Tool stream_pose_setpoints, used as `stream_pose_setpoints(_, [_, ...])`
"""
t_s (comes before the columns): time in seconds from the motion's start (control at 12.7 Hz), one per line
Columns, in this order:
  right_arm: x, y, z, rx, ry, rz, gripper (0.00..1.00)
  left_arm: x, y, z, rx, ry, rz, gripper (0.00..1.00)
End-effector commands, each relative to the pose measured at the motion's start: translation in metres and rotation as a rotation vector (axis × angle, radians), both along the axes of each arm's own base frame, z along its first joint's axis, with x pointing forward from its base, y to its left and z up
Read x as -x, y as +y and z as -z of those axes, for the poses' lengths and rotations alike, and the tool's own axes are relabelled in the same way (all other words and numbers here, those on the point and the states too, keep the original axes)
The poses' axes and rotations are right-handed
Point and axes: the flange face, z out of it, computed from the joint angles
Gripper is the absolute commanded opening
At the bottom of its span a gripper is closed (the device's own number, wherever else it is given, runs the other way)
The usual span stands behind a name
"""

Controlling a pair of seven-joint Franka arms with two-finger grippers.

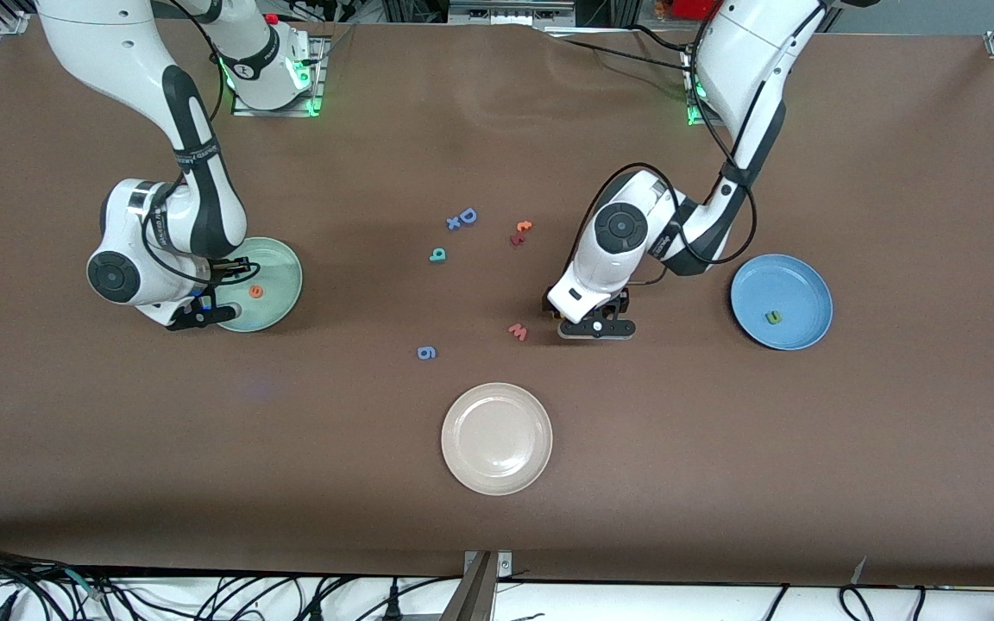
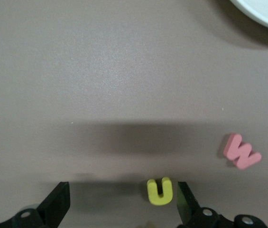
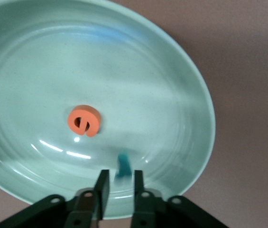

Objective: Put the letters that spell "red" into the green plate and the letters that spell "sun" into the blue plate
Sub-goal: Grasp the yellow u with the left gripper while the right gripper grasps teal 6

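Sorting foam letters onto two plates, both arms at work.

Right gripper [image 3: 117, 183], fingers slightly parted around a teal letter [image 3: 123, 166], hovers over the green plate [image 1: 286, 289] at the orange e's [image 3: 84, 120] five o'clock, apparently releasing it. Left gripper [image 2: 122, 202], spread wide, straddles the yellow u [image 2: 160, 191] to pinch it for the blue plate [image 1: 808, 285].

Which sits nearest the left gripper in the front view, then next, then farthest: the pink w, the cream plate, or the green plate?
From the left gripper, low over the table:
1. The pink w, right beside it, toward the right arm's end.
2. The cream plate, nearer the front camera.
3. The green plate, at the right arm's end, with the right gripper over its rim.
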Motion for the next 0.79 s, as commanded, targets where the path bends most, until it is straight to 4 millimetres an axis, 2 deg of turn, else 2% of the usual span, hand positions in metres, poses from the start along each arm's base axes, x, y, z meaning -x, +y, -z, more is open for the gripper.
stream_pose_setpoints(0.0, [0.0, 0.001, 0.0, -0.023, 0.009, 0.009, 0.99, -0.009, -0.017, 0.008, -0.003, -0.017, -0.103, 0.99])
stream_pose_setpoints(0.16, [-0.002, 0.009, -0.007, -0.029, 0.01, 0.004, 0.99, -0.002, -0.025, 0.015, -0.01, -0.01, -0.103, 0.98])
stream_pose_setpoints(0.47, [-0.024, 0.046, -0.046, -0.013, 0.036, 0.044, 0.99, 0.007, -0.03, 0.03, -0.025, 0.007, -0.078, 0.92])
stream_pose_setpoints(0.63, [-0.028, 0.077, -0.063, 0.017, 0.035, 0.075, 0.99, 0.006, -0.03, 0.03, -0.04, -0.008, -0.053, 0.78])
stream_pose_setpoints(0.71, [-0.026, 0.099, -0.067, 0.039, 0.021, 0.097, 0.99, 0.006, -0.03, 0.03, -0.044, -0.011, -0.047, 0.64])
